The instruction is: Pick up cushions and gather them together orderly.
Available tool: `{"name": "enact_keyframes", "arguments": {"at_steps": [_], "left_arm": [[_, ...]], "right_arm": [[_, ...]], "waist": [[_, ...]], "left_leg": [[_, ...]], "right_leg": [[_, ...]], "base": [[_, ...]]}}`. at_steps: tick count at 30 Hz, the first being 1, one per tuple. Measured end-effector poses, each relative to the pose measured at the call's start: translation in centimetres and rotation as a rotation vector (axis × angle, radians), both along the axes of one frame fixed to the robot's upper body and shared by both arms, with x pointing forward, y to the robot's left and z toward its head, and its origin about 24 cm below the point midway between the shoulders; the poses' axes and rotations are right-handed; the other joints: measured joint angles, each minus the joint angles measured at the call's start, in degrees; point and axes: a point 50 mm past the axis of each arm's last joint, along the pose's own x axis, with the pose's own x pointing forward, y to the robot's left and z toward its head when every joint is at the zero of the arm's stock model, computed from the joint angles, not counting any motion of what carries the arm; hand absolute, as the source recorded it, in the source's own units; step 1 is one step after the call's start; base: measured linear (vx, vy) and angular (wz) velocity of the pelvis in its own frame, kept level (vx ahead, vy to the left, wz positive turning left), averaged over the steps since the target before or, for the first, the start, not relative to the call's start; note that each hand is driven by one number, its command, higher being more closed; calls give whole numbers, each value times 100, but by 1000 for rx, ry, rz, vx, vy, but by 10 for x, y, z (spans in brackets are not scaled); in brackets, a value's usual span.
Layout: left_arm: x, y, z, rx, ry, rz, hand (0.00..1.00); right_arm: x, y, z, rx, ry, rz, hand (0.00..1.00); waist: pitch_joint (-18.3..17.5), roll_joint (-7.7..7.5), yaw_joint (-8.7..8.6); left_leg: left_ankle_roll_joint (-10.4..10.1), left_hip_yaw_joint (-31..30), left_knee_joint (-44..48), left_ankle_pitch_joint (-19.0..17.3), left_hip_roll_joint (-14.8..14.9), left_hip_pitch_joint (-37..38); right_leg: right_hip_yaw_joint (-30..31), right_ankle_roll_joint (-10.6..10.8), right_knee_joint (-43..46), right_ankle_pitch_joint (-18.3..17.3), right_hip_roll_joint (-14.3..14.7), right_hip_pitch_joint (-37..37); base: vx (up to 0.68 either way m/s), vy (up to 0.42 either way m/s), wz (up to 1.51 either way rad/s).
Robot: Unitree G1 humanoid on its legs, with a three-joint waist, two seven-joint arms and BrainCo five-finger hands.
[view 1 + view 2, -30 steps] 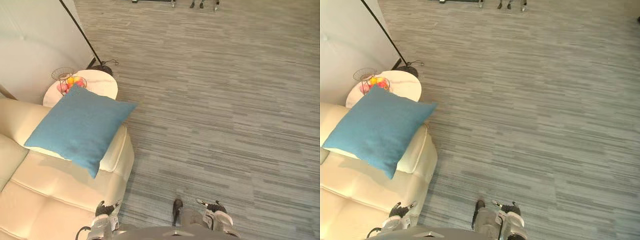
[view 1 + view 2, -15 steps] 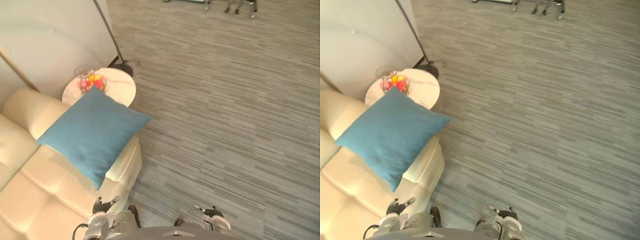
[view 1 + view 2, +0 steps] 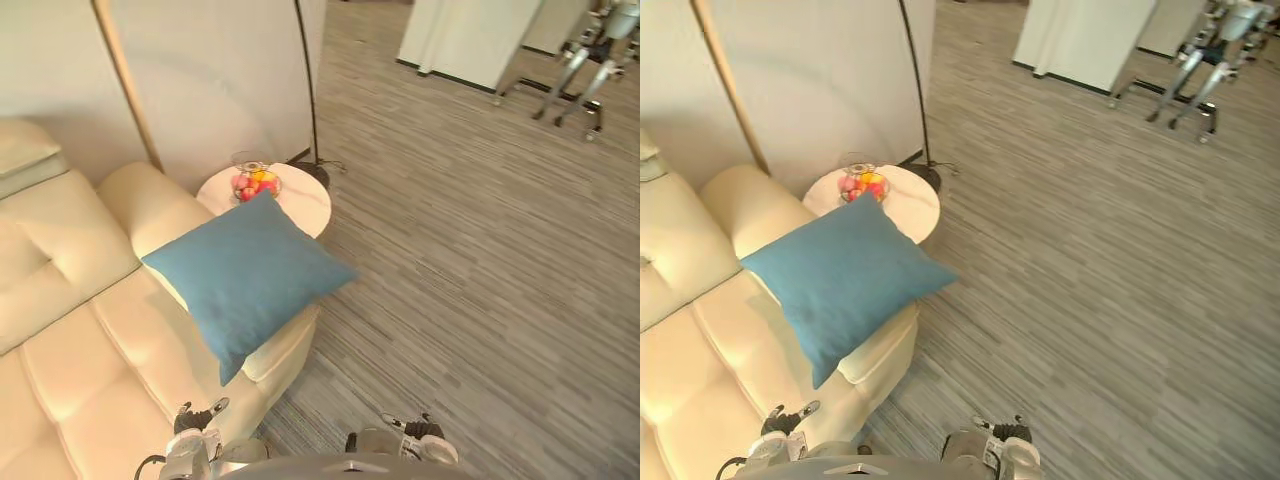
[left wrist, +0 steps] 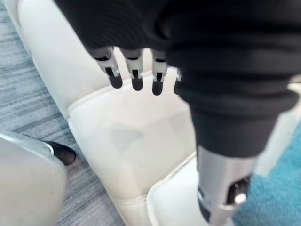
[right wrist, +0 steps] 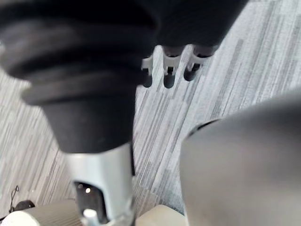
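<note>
Cushion: a blue cushion (image 3: 245,280) is seen propped on the armrest of a cream sofa (image 3: 90,340), one corner jutting out past the armrest over the floor.
Beside it: a small round side table (image 3: 305,205) with a wire fruit basket (image 3: 255,183) is set just behind the cushion.
Left hand (image 3: 192,425): held low above the sofa seat; its fingers (image 4: 136,77) are loose and nothing is gripped.
Right hand (image 3: 418,430): held low over the grey carpet (image 3: 480,260); its fingers (image 5: 168,75) are relaxed and empty.
</note>
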Motion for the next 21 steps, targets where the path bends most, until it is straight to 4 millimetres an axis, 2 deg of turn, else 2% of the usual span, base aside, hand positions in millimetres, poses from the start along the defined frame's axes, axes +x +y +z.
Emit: {"name": "enact_keyframes", "arguments": {"at_steps": [2,3,4,5,6,7,10,11,12,13,14,15,17,18,19,21], "left_arm": [[1,-4,0,-16,-4,20,0],[2,-4,0,-17,-7,26,0],[3,0,1,-12,-11,44,0],[3,-2,0,-24,-14,63,0],[4,-7,0,-40,-20,79,0],[-2,-11,-2,-60,-12,120,0],[-8,-13,-3,-65,-1,162,0],[-8,-11,-2,-58,-7,167,0],[-7,-10,-2,-56,-13,178,0],[-7,-9,-2,-60,-17,195,0],[-7,-8,-1,-60,-18,200,0],[-7,-6,-1,-56,-18,196,0],[-7,-6,-1,-47,-14,161,0],[-7,-6,-1,-41,-9,133,0],[-7,-6,-2,-41,-5,131,0],[-8,-5,-2,-38,3,123,0]], "right_arm": [[2,1,1,6,-13,-10,0],[3,2,2,7,-19,-13,0],[1,5,0,24,-16,-33,0],[-4,3,-1,30,-9,-59,0],[-7,-1,-1,22,-4,-78,0],[-7,-8,0,6,-5,-83,0],[-7,-9,0,2,0,-77,0],[-5,-7,0,4,-4,-64,0],[-7,-6,-1,7,3,-64,0],[-7,-6,-1,7,5,-64,0],[-7,-5,-1,12,2,-74,0],[-7,-4,-1,20,-1,-95,0],[-9,-3,-2,31,-1,-121,0],[-6,-1,-1,42,-9,-129,0],[-4,0,-1,45,-15,-127,0],[9,7,2,63,-46,-117,0]], "waist": [[8,28,-42],[6,23,-43],[9,-91,-48],[15,-114,-58],[9,-24,-59],[2,164,-24],[-37,226,-6],[-106,240,-10],[-134,195,-38],[-148,212,-28],[-133,186,-18],[-120,157,-19],[-144,78,-22],[-180,96,-10],[-186,85,-2],[-183,50,-5]], "left_leg": [[-135,-416,39,-85,41,-84],[-164,-564,52,-103,38,-129],[-294,-957,164,-182,-86,-261],[-371,-1154,470,-251,-102,-356],[-383,-1191,741,-318,-61,-475],[-451,-1286,856,-457,71,-503],[-527,-1287,793,-397,278,-513],[-681,-1217,876,-272,298,-702],[-669,-1076,973,-234,347,-837],[-697,-754,1068,-198,438,-979],[-667,-289,1063,-101,508,-1073],[-564,421,984,32,590,-1042],[-503,1041,819,183,636,-1004],[-460,1445,475,360,631,-858],[-442,1518,328,427,615,-816],[-405,1608,-270,848,510,-690]], "right_leg": [[867,-46,-1027,29,397,7],[1141,-44,-1242,28,469,37],[1570,94,-1784,78,457,162],[1318,38,-1679,247,444,200],[1068,-3,-1538,220,427,184],[733,-144,-1372,31,454,258],[70,-331,-1308,-181,463,513],[-141,-361,-1307,-230,445,560],[-374,-380,-1389,-223,417,612],[-597,-398,-1450,-210,397,675],[-809,-428,-1520,-191,372,800],[-1043,-480,-1570,-159,320,1002],[-1188,-517,-1607,-117,272,1136],[-1207,-505,-1721,-66,262,1224],[-1207,-499,-1763,-45,263,1224],[-1207,-466,-1952,118,267,1201]], "base": [[91,-284,86],[146,-351,144],[195,-373,163],[222,-361,174],[231,-303,137],[224,-264,117],[240,-267,104],[213,-199,101],[198,-151,108],[237,-146,108],[195,-96,126],[152,-66,125],[94,7,114],[77,50,87],[53,60,63],[-13,53,14]]}}
